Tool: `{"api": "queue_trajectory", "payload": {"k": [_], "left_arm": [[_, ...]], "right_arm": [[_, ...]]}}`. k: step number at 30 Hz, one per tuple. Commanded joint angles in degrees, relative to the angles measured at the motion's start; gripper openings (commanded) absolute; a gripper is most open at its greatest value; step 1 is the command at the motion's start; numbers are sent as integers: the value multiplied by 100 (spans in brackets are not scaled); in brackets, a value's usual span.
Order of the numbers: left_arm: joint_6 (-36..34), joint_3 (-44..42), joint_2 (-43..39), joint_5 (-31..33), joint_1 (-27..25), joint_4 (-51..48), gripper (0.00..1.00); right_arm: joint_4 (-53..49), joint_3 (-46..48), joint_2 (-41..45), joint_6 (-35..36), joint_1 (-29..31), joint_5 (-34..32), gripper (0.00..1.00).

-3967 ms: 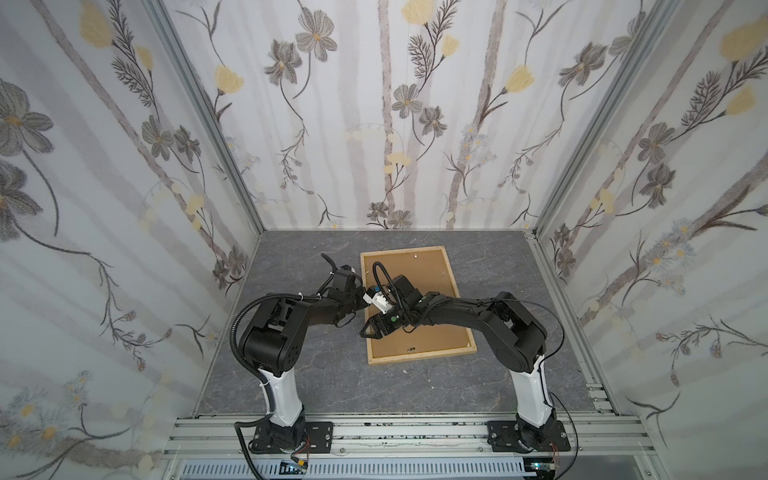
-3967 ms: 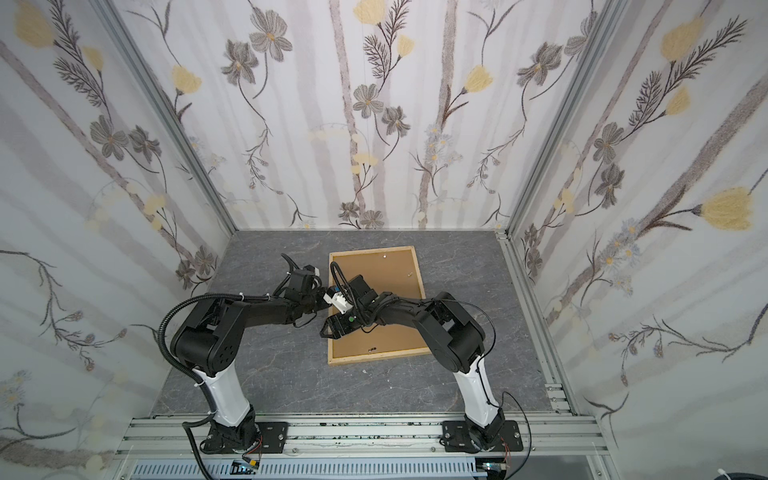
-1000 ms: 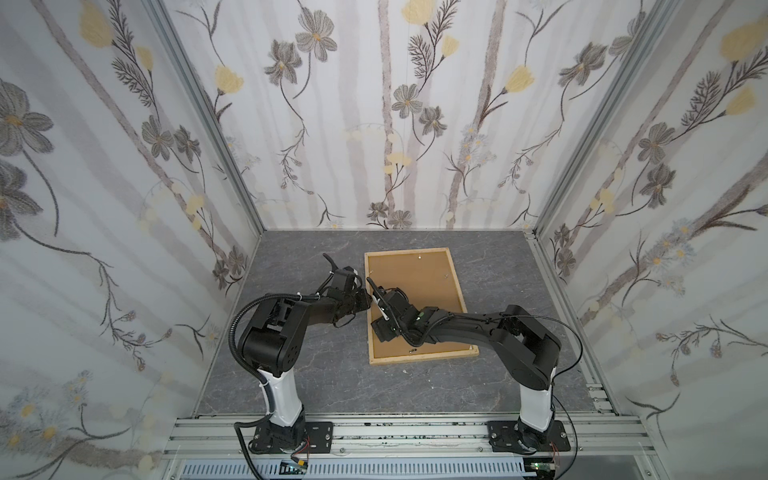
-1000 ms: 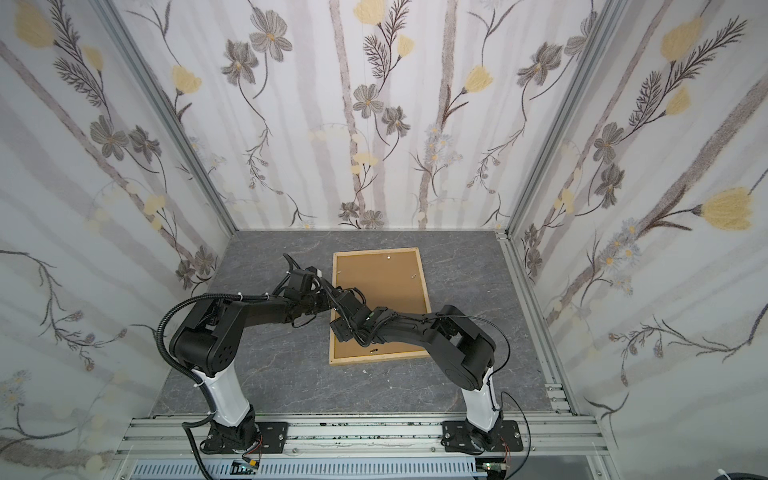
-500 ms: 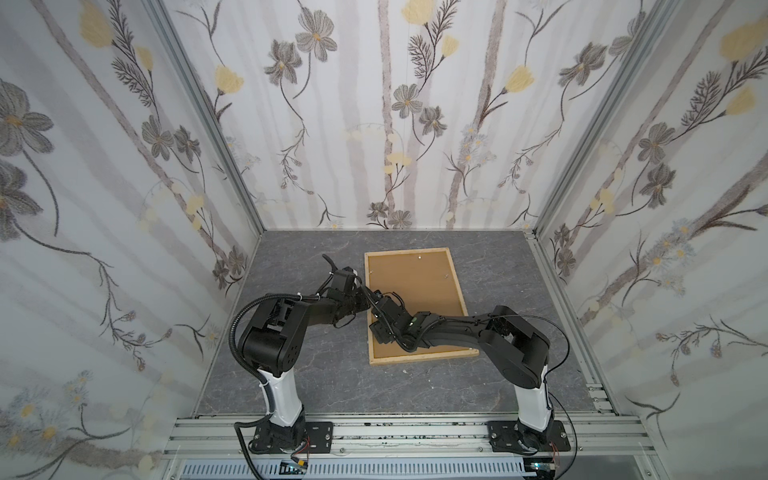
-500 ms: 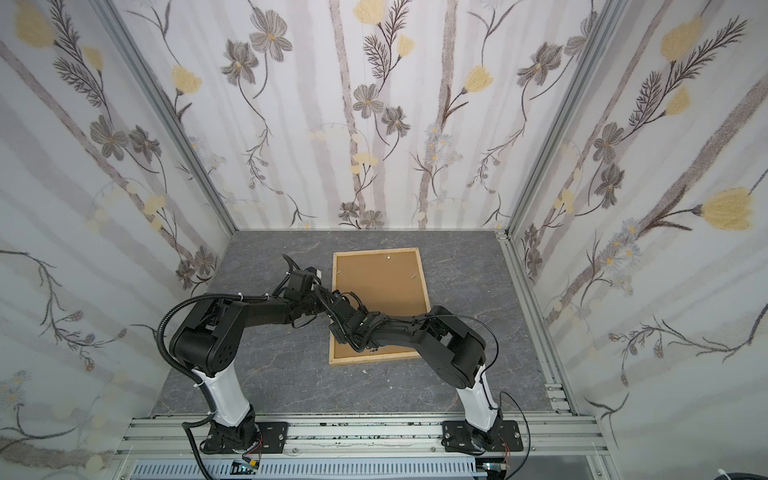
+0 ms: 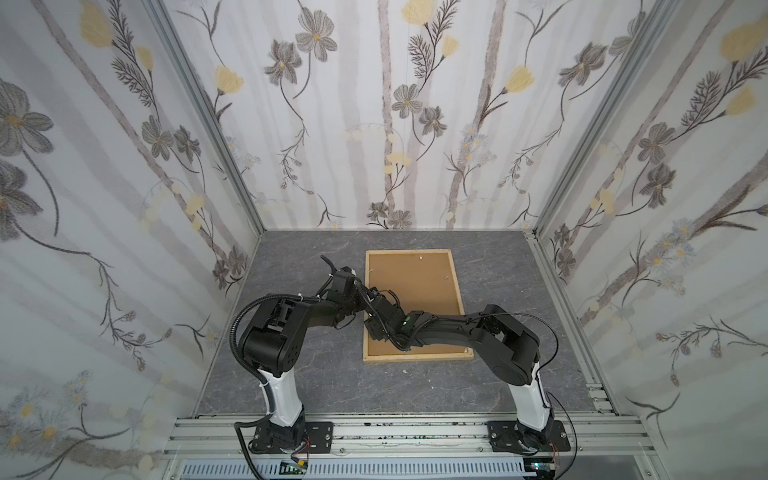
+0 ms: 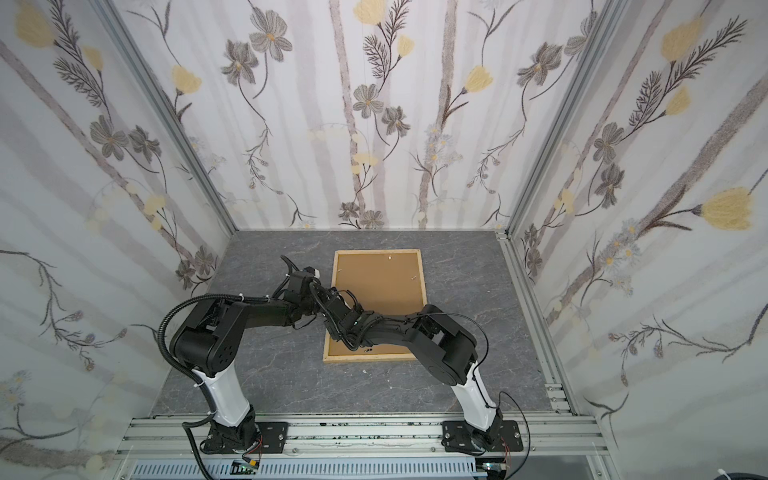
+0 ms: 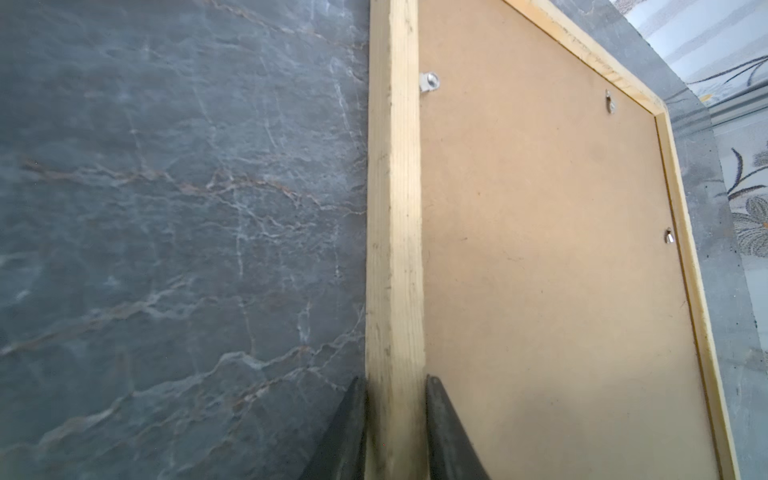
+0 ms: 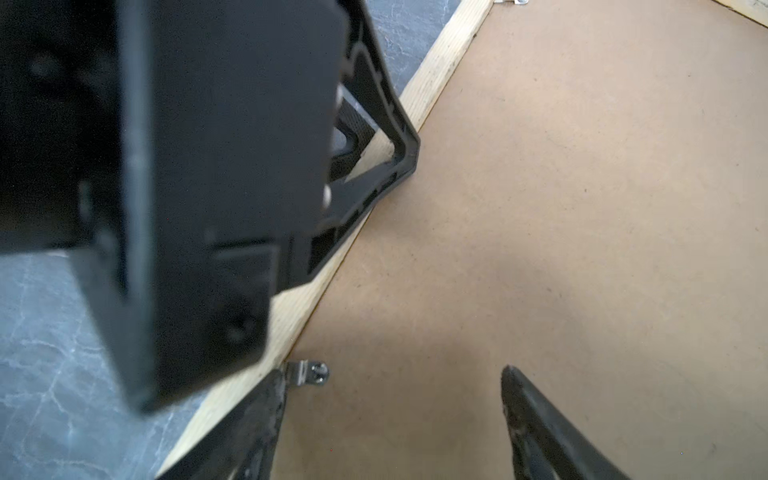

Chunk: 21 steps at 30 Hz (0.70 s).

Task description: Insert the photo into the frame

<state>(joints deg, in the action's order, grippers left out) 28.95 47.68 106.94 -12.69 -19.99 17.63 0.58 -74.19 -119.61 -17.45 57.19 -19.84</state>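
Grey tabletop: my left end effector pinches the frame by its rail; right end effector, spread, sits by a retaining clip I reckon needs turning next.

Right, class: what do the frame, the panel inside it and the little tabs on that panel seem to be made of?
The frame: pale bare-looking wood, with visible grain streaks and scuffs. The panel: likely fibreboard, matt brown, even, without grain. The tabs: probably metal, silvery with bright glints.
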Motion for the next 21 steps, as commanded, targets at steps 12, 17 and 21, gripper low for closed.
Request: {"api": "queue_trajectory", "payload": {"k": [12, 17, 21], "left_arm": [[67, -358, 88, -181, -75, -1631, 24], [58, -366, 62, -152, -77, -1640, 23], [75, -352, 96, -155, -78, -1622, 23]], "right_arm": [[133, 333, -311, -141, -208, 206, 81], [221, 457, -239, -166, -208, 174, 81], [221, 473, -203, -179, -208, 176, 81]]}}
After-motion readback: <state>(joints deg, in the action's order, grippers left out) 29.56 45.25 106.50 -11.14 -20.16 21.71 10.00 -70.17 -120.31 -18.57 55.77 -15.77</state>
